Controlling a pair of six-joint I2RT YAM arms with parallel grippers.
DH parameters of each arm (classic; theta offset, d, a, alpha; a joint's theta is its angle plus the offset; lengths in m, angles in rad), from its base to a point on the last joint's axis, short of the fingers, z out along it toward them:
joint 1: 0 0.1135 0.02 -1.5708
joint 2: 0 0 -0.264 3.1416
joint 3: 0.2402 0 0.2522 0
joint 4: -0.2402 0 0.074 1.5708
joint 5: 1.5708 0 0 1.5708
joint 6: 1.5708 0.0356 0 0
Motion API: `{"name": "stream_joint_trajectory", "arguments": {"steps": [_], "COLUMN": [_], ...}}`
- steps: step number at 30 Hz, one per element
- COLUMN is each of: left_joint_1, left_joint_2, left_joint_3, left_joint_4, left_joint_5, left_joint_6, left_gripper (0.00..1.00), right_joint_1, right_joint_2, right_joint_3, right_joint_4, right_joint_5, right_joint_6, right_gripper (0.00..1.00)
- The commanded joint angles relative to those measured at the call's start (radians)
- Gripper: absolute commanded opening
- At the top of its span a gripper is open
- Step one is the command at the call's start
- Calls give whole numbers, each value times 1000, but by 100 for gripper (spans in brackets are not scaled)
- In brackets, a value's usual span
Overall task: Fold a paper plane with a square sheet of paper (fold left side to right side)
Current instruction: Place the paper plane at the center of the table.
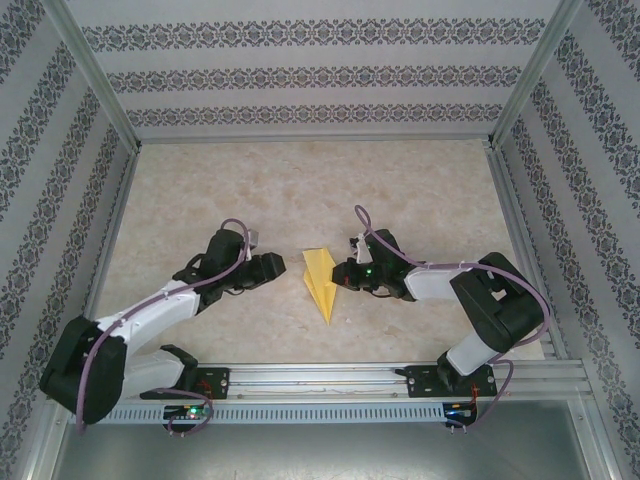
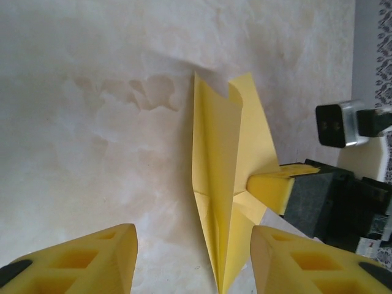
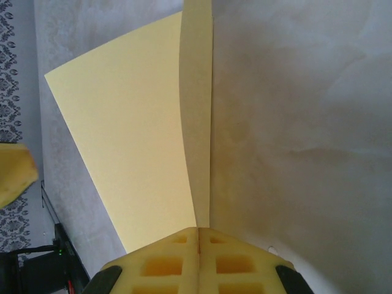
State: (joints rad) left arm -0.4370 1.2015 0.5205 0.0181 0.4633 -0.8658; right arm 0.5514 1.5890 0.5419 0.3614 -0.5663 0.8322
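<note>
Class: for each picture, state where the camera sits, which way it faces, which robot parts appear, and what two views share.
Top external: above, behind the bases, facing down on the table; both arms, yellow paper between left hand and right hand.
Left wrist: on the left arm, facing past its open fingers at the paper.
Right wrist: on the right arm, facing past shut fingers pinching the paper.
Shared: both wrist views show the paper.

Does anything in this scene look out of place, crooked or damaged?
Nothing looks damaged. The paper plane lies on the table; only one flap stands up, where the shut right tool pinches it.
</note>
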Motion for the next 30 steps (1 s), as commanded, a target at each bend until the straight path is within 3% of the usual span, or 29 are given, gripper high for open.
{"name": "stream_joint_trajectory", "arguments": {"steps": [1, 9, 14, 22, 26, 30], "left_joint_1": [10, -2, -19, -61, -78, -80], "left_joint_2": [50, 207, 315, 467, 524, 531], "left_joint_3": [29, 61, 94, 125, 141, 127], "left_joint_4": [91, 172, 218, 380, 409, 445], "left_joint_5": [82, 150, 184, 235, 237, 222], "left_joint_6": [-17, -35, -45, -107, -118, -134], "left_gripper": [51, 47, 39, 34, 25, 10], "right_joint_1": [-6, -7, -9, -11, -13, -18], "right_joint_2": [-12, 8, 5, 9, 9, 4], "right_joint_3": [-8, -5, -5, -11, -13, -21], "right_joint_4": [22, 13, 1, 1, 1, -8], "right_joint_5": [6, 10, 20, 17, 19, 29], "right_joint_6": [-29, -28, -31, -28, -27, -29], "right_gripper": [0, 0, 0, 0, 0, 0]}}
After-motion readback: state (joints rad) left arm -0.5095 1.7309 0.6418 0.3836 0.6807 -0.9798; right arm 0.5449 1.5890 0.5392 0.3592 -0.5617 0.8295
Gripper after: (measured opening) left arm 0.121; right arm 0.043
